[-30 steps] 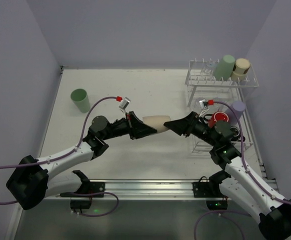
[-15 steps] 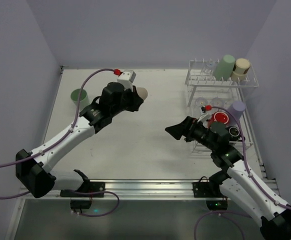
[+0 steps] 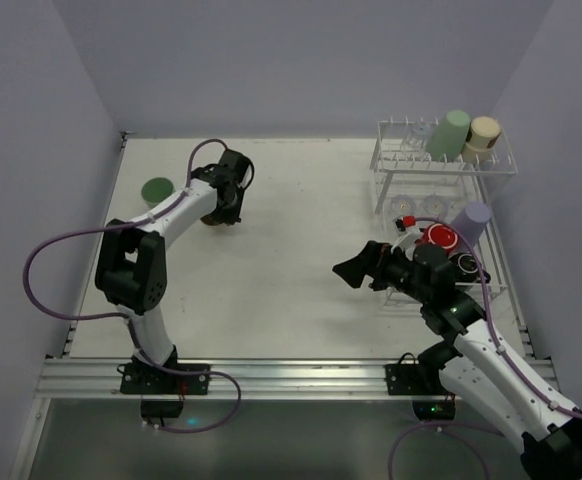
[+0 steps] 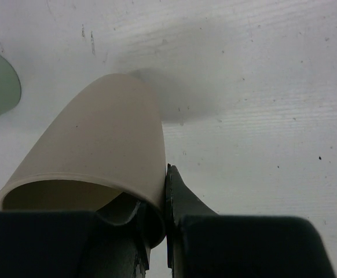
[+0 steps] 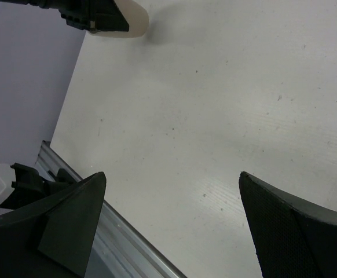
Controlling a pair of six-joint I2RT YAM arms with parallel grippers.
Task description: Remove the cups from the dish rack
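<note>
Looks like the set-down step: the left end effector [image 4: 165,174] is pinching the rim wall of the beige tumbler [image 4: 99,139], one finger inside and one outside. The cup is tilted low over the counter [image 3: 301,200], near the green tumbler [image 3: 158,190] at the far left. I can't tell if the base is touching. Next it needs to be stood upright and released gently. It's smooth, matte and tapered, so probably tippy. The right end effector [image 5: 174,197] hangs wide open near the thin-wire dish rack [image 3: 383,160], which holds a red mug [image 3: 437,237] and more.
</note>
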